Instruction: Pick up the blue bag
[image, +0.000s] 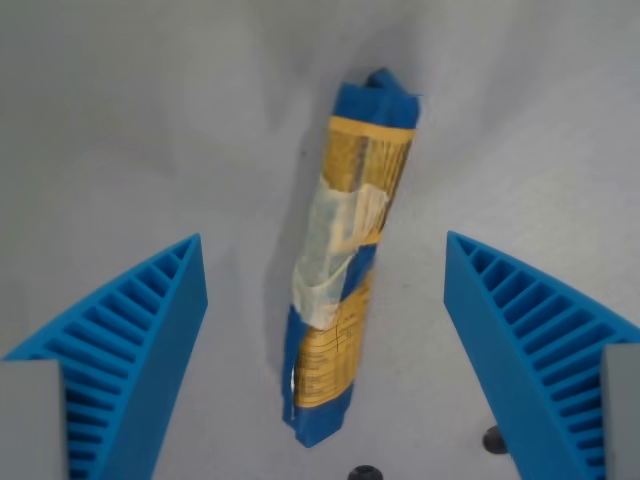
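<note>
Plain grey worktop (120, 120). Fingers (170, 300) spread apart, straddling bag (345, 270), not touching. Risk judged: slippery rounded bag rolling or squeezing out on closure.

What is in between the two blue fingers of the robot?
In the wrist view, the blue bag lies between the end effector's fingers, touching neither. Bare grey table shows on each side of it.
</note>
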